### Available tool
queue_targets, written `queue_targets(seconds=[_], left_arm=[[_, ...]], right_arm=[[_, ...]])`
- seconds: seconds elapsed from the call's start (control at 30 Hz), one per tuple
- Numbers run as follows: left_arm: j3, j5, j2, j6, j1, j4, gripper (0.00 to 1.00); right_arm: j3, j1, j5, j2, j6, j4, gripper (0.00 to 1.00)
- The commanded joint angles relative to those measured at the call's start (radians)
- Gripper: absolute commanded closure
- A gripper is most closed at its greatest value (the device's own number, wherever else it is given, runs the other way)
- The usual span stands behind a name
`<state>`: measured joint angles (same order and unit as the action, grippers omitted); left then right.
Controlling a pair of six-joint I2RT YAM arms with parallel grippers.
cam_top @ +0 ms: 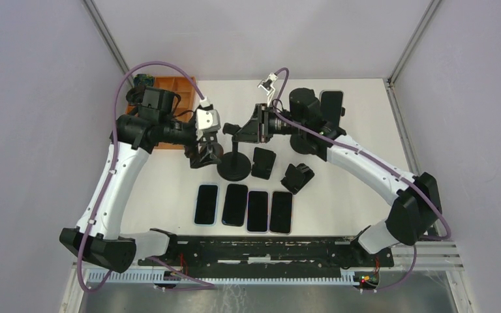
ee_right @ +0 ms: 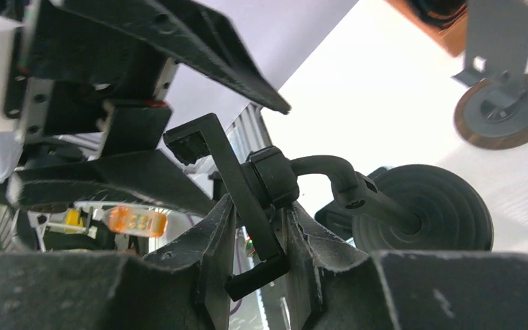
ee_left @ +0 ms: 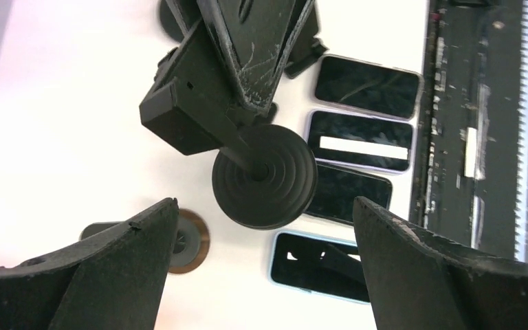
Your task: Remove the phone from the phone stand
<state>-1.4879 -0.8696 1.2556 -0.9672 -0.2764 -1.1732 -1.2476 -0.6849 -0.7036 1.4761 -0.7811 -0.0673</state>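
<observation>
Bracing the phone stand (cam_top: pixel 233 167)
Our right tool (ee_right: pixel 258 227) clenches its cradle (ee_right: pixel 230 172) to steady it — left tool (ee_left: pixel 265 206) spread above.

Top: overhead from 6 o'clock, far | left wrist — near, downward | right wrist — near, sideways | shared: phone stand (cam_top: pixel 233 168)

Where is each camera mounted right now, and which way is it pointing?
Top: above and behind the bases, facing down on the table; left arm and right arm show.
Left wrist: on the left arm, facing down at the phone stand and phones; open left fingers frame it.
Right wrist: on the right arm, facing sideways, low; right fingers shut on the phone stand's holder.
Shared: both wrist views see the stand's round base.
</observation>
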Motion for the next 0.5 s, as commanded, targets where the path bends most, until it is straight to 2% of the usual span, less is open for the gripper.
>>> queue_targets(seconds=[0.0, 0.07, 0.17, 0.33, 0.47], left_arm=[[-0.078, 0.146, 0.005, 0.241, -0.001, 0.108, 0.00], [-0.102, 0.151, 0.036, 0.293, -0.001, 0.102, 0.00], [-0.116, 0.173, 0.054, 0.296, -0.001, 0.089, 0.00], [-0.056, 0.212, 0.006, 0.271, -0.001, 0.126, 0.00], [-0.028, 0.203, -0.030, 0.282, -0.001, 0.152, 0.00]], right_arm=[[-0.184, 0.036, 0.027, 0.074, 0.146, 0.028, 1.00], [-0.258, 0.053, 0.049, 0.141, 0.191, 0.065, 1.00], [-0.316, 0.071, 0.070, 0.224, 0.206, 0.048, 1.00], [-0.471, 0.088, 0.155, 0.356, 0.309, 0.127, 1.00], [-0.530, 0.100, 0.208, 0.435, 0.378, 0.134, 1.00]])
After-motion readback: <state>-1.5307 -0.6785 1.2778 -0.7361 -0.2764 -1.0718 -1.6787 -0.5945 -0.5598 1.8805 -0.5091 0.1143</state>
